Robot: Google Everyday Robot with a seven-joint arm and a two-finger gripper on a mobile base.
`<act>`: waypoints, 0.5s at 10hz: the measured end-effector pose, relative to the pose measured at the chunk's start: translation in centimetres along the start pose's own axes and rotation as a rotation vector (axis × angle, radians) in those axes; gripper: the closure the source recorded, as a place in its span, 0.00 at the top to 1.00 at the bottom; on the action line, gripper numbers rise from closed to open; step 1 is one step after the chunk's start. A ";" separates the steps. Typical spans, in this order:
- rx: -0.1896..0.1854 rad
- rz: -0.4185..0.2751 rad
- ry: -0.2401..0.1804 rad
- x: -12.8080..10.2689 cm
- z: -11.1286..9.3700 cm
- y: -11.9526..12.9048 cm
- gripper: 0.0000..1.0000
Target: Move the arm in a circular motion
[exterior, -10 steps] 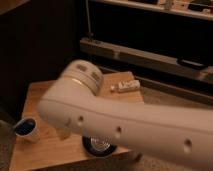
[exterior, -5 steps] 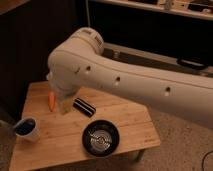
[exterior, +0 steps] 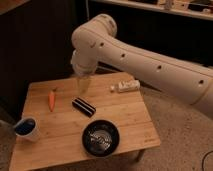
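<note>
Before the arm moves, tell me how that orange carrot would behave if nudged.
The carrot lies flat on the table; being tapered and round, it would probably roll in an arc. It looks stiff and light, so it is likely easy to shove. The gripper hangs beside it over the table, apart from it.

The arm reaches in from the right over the desk, its pincer hanging above the rear middle. A carrot lies to its left and a bar just in front. A packet lies rear right, a bowl near the front edge, and a mug at the front left corner.
</note>
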 end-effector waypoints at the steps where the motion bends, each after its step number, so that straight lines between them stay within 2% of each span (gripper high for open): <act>1: -0.005 0.044 0.028 2.0 0.4 -0.6 0.80; 2: -0.009 0.094 0.059 4.4 0.7 -1.1 0.80; 3: -0.016 0.173 0.103 8.2 1.0 -1.3 0.80; 5: -0.029 0.311 0.171 15.1 0.7 0.2 0.80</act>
